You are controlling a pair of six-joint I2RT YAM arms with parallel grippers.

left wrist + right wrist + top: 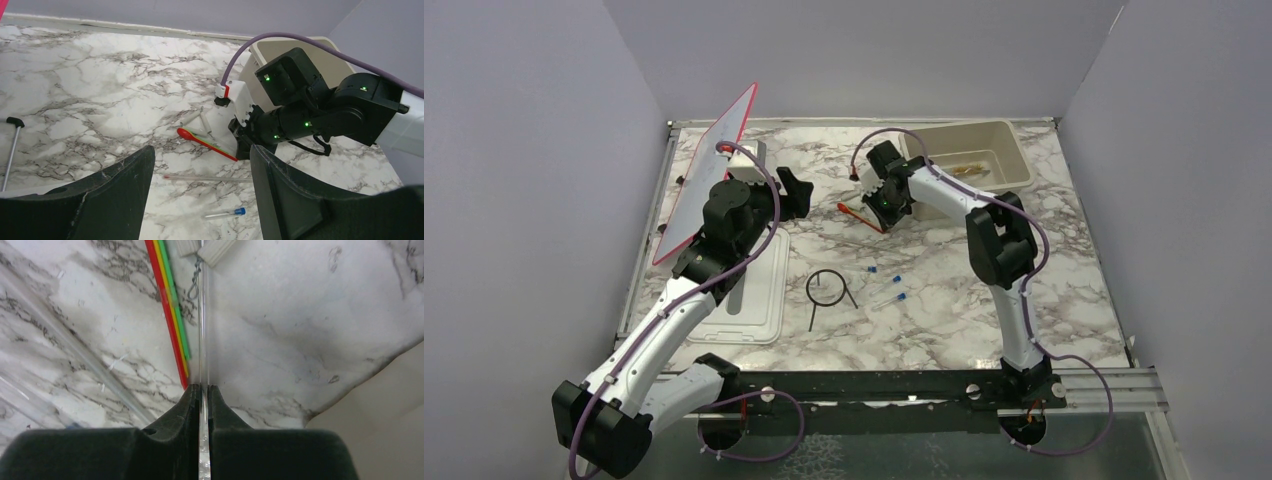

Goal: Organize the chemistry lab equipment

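We are pinching a thin clear rod (203, 340) in our nearly closed right gripper (202, 389) near the middle of the table, the orange-red stick (169, 315) lying just beside it. Our left gripper (202, 156) is hovering toward the far left corner, spread wide and holding nothing, while the black wire ring (826, 288) is lying toward the near edge.

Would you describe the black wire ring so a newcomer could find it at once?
On the marble table, look just right of the white lid. The black wire ring lies there: a dark hoop with thin legs, unlike the clear blue-capped tubes beside it.
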